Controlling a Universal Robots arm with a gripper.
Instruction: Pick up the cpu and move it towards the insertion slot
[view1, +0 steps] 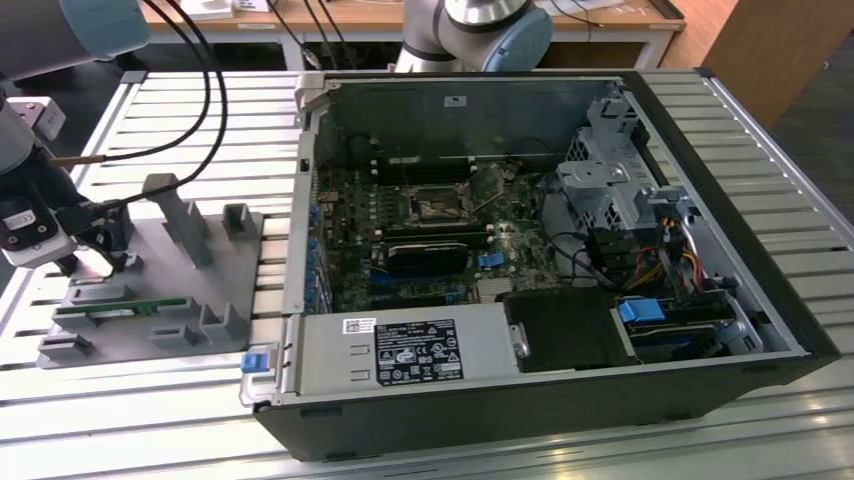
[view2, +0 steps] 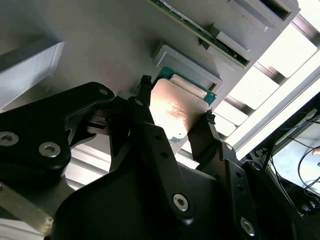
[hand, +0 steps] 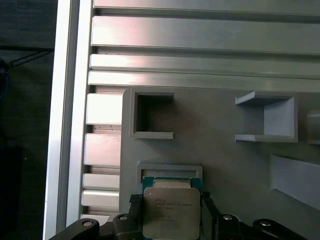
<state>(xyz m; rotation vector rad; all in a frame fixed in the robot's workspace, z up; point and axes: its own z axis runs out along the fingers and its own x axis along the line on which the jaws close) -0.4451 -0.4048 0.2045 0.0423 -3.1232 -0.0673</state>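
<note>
While gripper (view2: 177, 100) fingers (view2: 209, 120) stand wide on opposite edges, cpu (hand: 171, 210) sits in nest (hand: 170, 170) at fixture plate (hand: 225, 165) edge. Light, rigid, slick lid, likely fragile underside: edge hold looks right. Insertion slot (view1: 434, 205) well apart, inside computer case (view1: 561, 410).

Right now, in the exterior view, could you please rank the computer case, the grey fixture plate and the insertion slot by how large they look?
Largest: computer case.
Next: grey fixture plate.
Smallest: insertion slot.
None look close.

Robotics lab — slotted aluminium bench (view1: 134, 420), opened computer case (view1: 534, 405), robot arm base (view1: 474, 30)
</note>
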